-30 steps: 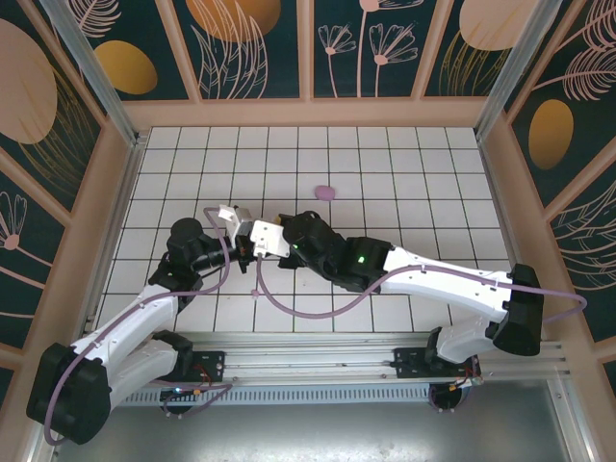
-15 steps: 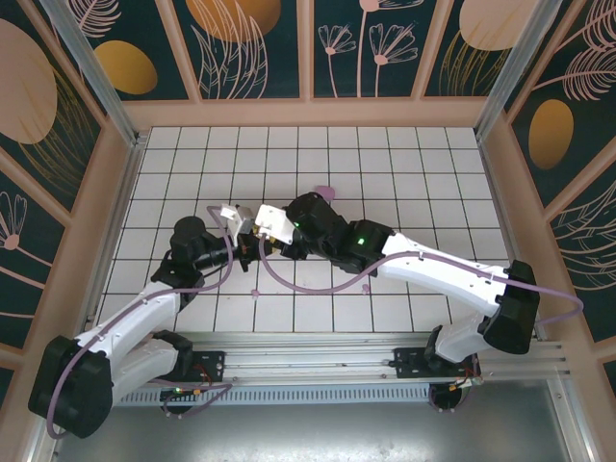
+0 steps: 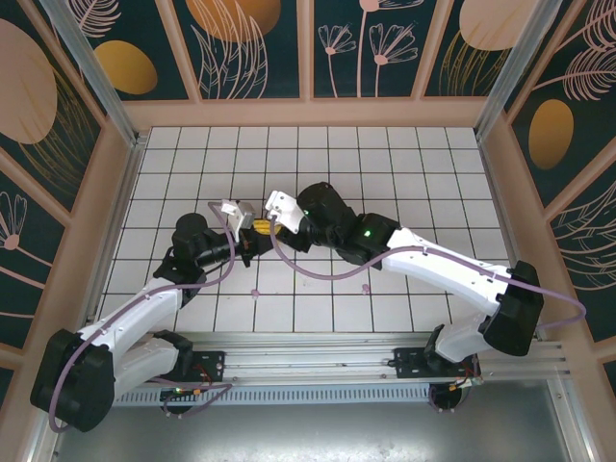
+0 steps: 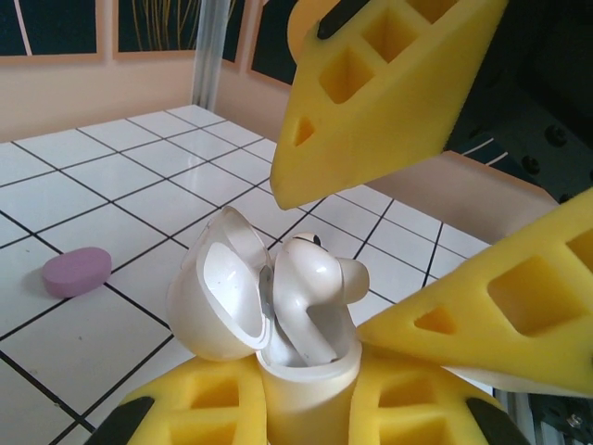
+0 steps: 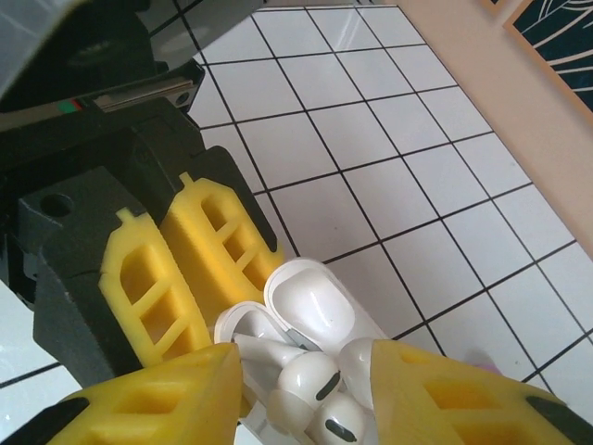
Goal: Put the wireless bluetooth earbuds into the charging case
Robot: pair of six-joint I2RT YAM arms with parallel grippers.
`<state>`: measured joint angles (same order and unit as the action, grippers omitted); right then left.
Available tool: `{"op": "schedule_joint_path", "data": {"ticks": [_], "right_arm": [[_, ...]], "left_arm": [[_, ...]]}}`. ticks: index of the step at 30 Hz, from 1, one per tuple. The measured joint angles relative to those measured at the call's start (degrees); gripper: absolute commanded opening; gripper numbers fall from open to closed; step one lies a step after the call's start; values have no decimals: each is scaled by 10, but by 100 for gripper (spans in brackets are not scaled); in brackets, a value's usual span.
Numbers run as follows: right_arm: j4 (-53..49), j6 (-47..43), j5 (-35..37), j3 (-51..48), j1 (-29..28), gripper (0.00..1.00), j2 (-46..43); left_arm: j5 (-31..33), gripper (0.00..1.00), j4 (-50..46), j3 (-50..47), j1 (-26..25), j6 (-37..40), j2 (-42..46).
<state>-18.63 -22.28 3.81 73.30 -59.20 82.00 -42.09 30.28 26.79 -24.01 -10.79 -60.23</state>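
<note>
Over the last second the right arm has swung its wrist further up the white tiled surface (image 3: 404, 164), away from the bases. It now covers the spot where a small lilac oval piece showed from above. The left arm has barely moved, and the two wrists meet left of centre. From where I stand, the left pincer (image 4: 306, 413) is clenched on the body of a small white plastic charging case (image 4: 310, 375) and holds it upright above the tiles. The case's rounded lid (image 4: 218, 301) is tipped open to one side. Two glossy white wireless earbuds (image 5: 308, 378) sit bunched in the mouth of the case. They stand proud of the rim and are not down flush. The right pincer (image 5: 306, 357) is released. Its yellow foam-like fingers (image 4: 389, 83) are spread wide on either side of the earbuds. Seen from the left wrist, they are clear of the earbuds. The lilac oval piece (image 4: 76, 271) lies flat on a tile beyond the case, well apart from both pincers.
</note>
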Motion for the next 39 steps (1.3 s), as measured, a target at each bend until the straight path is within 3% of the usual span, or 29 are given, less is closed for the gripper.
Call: {"op": "schedule_joint_path", "data": {"ticks": [19, 33, 39], "right_arm": [[3, 111, -156, -1, 54, 47, -12], [-14, 129, -203, -1, 90, 48, -49], [-12, 197, -219, 7, 115, 49, -50]], "left_arm": [[46, 0, 43, 1, 0, -1, -2], [51, 0, 45, 7, 0, -1, -3], [51, 0, 56, 7, 0, -1, -6]]}}
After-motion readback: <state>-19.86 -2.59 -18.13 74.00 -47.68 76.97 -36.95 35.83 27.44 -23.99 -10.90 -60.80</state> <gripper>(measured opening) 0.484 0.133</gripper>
